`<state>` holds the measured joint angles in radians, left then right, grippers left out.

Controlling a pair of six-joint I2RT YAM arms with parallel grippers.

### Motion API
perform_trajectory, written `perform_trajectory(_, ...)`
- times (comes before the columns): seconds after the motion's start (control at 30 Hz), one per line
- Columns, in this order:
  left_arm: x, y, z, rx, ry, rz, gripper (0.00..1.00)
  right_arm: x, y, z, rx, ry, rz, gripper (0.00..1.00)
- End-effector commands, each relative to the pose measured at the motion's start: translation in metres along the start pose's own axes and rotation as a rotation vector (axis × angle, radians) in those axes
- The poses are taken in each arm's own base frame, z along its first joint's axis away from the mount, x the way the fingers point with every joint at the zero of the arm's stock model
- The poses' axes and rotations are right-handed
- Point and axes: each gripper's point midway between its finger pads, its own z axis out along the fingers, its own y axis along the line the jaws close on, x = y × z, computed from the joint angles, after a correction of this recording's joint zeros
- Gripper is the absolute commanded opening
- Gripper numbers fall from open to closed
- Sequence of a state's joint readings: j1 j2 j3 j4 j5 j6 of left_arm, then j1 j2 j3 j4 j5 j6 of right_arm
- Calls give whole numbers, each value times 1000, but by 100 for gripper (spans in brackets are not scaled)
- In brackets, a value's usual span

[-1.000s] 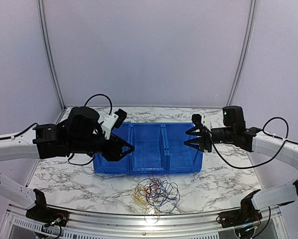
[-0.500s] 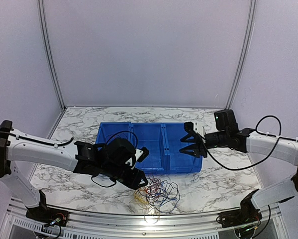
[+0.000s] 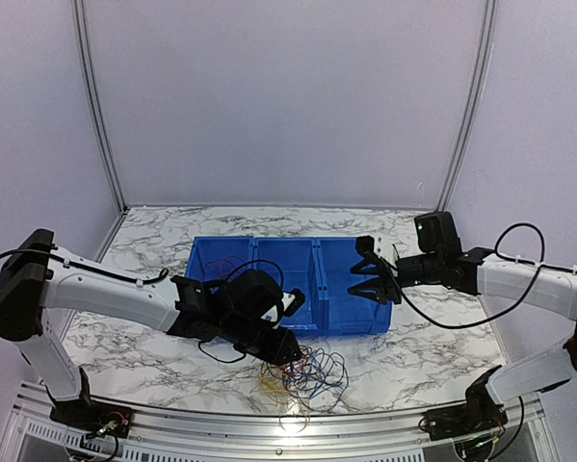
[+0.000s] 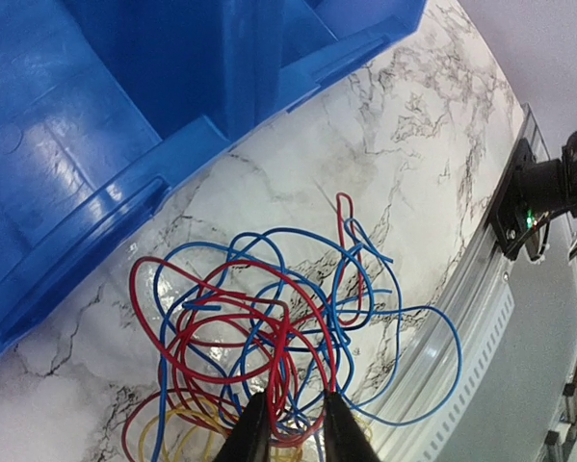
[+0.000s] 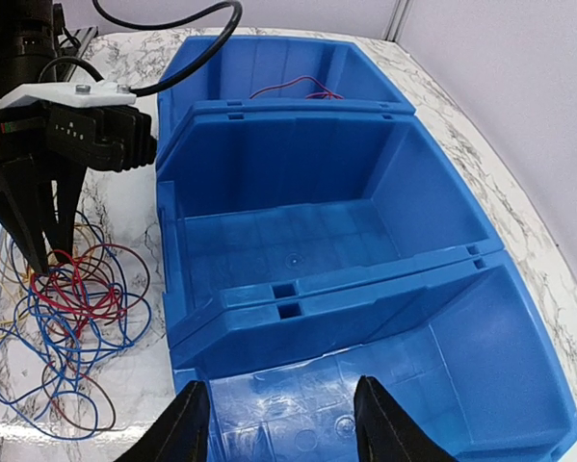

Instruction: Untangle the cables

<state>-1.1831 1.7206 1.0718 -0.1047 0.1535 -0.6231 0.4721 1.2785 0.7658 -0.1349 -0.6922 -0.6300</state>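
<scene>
The cables are a tangle of red, blue and yellow wires on the marble table in front of the blue bin. My left gripper is down at the tangle's left edge. In the left wrist view its tips stand a little apart with red strands of the cables between them. My right gripper is open and empty over the bin's right compartment, as the right wrist view shows. One red wire lies in the bin's left compartment.
The bin has three compartments and stands across the middle of the table. The tangle lies close to the table's near edge, where a metal rail runs. A frame post stands at each back corner.
My left arm has swung down from above the bin's left end to the tangle in front of the bin. My right gripper moved slightly left, then held still.
</scene>
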Motion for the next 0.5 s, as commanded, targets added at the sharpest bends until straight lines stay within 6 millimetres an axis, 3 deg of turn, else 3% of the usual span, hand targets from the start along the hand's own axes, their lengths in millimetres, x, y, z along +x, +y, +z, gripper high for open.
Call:
perform_trajectory(0.0, -11, -14, 0, 45, -23, 5, 16, -7, -3, -1, 13, -4, -27, 51)
perform_trajectory(0.13, -17, -20, -10, 58, -41, 18, 3, -7, -3, -2, 13, -6, -27, 51)
perform_trajectory(0.27, -28, -38, -43, 101, -88, 107, 0, -15, 4, -2, -26, -31, -22, 51)
perform_trajectory(0.47, -52, -61, -108, 148, -250, 262, 0, -64, 34, -1, -173, -105, -40, 56)
